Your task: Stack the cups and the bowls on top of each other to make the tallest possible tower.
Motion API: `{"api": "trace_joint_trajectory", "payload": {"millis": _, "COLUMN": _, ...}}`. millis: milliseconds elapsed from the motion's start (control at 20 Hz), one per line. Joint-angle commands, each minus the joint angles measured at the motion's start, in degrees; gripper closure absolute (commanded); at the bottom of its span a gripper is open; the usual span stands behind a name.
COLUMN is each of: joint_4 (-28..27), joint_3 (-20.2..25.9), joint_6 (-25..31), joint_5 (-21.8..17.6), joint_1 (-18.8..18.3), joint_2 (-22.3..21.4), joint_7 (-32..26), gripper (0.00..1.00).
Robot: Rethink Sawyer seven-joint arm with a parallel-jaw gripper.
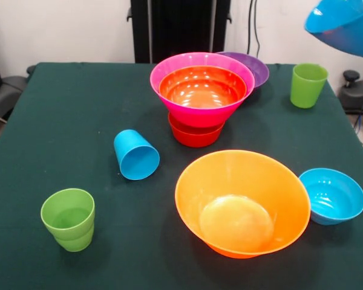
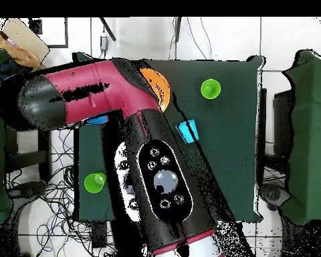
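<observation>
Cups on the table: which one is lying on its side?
The sky blue cup, mouth facing the camera. Both lime green cups, front-left and far-right, stand upright.

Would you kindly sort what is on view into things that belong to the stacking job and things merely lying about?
For the job:
- pink bowl holding a red-orange bowl, on a small red-orange bowl
- orange bowl
- purple bowl
- small blue bowl
- raised blue bowl
- sky blue cup, on its side
- two green cups

Lying about:
- floor cables

Pink bowl (image 1: 201, 90) nesting a red-orange one (image 1: 201, 87) tops the tower (image 1: 196, 121); sky-blue cup (image 1: 135, 155) lies tipped.
</observation>
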Motion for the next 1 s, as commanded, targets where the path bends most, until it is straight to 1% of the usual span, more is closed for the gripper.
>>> {"api": "trace_joint_trajectory", "payload": {"millis": 50, "joint_4": 3.1, "joint_3": 6.2, "joint_6": 7.6, "joint_5": -2.9, "joint_1": -3.6, "joint_2": 0.8, "joint_7": -20.9, "gripper": 1.00}}
{"api": "trace_joint_trajectory", "payload": {"millis": 400, "joint_4": 2.1, "joint_3": 9.2, "joint_6": 12.9, "joint_5": -4.5, "joint_1": -6.1, "joint_2": 0.8, "joint_7": -25.7, "gripper": 1.00}}
{"api": "trace_joint_trajectory", "payload": {"millis": 600, "joint_4": 3.1, "joint_3": 10.2, "joint_6": 12.6, "joint_5": -5.3, "joint_1": -7.4, "joint_2": 0.4, "joint_7": -26.8, "gripper": 1.00}}
{"api": "trace_joint_trajectory", "payload": {"millis": 800, "joint_4": 3.7, "joint_3": 11.2, "joint_6": 14.3, "joint_5": -6.0, "joint_1": -9.1, "joint_2": 0.2, "joint_7": -29.6, "gripper": 1.00}}
{"api": "trace_joint_trajectory", "payload": {"millis": 850, "joint_4": 3.3, "joint_3": 11.4, "joint_6": 16.4, "joint_5": -7.0, "joint_1": -9.3, "joint_2": 0.4, "joint_7": -31.3, "gripper": 1.00}}
{"api": "trace_joint_trajectory", "payload": {"millis": 1000, "joint_4": 3.2, "joint_3": 10.9, "joint_6": 18.8, "joint_5": -10.7, "joint_1": -9.7, "joint_2": 0.9, "joint_7": -34.5, "gripper": 1.00}}
